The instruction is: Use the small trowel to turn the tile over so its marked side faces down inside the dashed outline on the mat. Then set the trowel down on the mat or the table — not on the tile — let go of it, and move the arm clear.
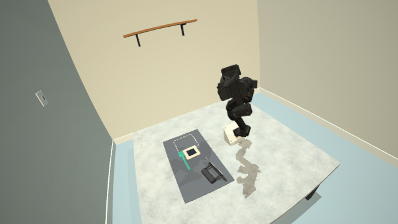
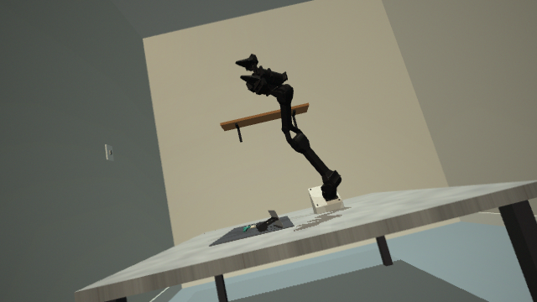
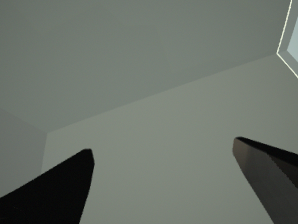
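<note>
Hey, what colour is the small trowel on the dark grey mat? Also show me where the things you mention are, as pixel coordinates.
The small trowel (image 1: 185, 162) is teal green, seen best in the top view.

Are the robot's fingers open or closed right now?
Open: the fingers stand wide apart, with only wall showing between them; the outside view also shows them spread.

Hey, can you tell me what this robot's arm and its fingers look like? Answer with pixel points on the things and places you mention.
The arm (image 1: 237, 93) (image 2: 286, 113) is black all over, with slim links between chunky, blocky joints. The two fingers are dark and wedge-shaped, narrowing to blunt tips; one shows a brownish-grey inner face in the wrist view. I can't make out any cables, sleeve or lettering.
</note>
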`<move>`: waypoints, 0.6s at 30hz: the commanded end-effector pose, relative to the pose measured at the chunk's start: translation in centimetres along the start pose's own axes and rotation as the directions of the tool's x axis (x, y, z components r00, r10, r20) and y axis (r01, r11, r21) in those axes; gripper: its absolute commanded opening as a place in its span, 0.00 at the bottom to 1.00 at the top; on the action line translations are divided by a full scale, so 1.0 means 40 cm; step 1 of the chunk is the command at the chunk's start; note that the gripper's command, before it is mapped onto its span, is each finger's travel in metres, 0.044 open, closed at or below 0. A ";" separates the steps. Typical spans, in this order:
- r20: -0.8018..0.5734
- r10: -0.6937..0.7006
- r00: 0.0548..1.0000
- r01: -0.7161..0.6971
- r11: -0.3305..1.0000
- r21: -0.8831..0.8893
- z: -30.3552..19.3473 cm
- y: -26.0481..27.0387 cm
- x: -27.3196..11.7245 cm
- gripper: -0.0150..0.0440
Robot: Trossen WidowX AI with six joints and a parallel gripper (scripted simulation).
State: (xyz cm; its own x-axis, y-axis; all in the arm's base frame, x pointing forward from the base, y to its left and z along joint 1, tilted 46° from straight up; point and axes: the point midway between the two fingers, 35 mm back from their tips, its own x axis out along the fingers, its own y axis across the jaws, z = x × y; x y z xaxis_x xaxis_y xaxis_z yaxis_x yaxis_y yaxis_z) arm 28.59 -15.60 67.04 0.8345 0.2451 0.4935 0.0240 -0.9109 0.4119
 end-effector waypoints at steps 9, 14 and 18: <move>-0.100 0.043 0.994 -0.061 0.982 -0.180 -0.137 -0.027 -0.039 0.53; -0.149 0.090 0.985 -0.128 0.954 -0.273 -0.212 -0.028 -0.078 0.42; -0.192 0.118 0.974 -0.180 0.921 -0.345 -0.274 -0.039 -0.110 0.42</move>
State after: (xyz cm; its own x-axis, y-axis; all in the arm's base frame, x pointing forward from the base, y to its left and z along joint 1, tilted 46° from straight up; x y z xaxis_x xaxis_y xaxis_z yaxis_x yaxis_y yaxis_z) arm 21.19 -12.78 71.56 0.7422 0.2026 0.6389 -0.2430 -0.8070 0.5382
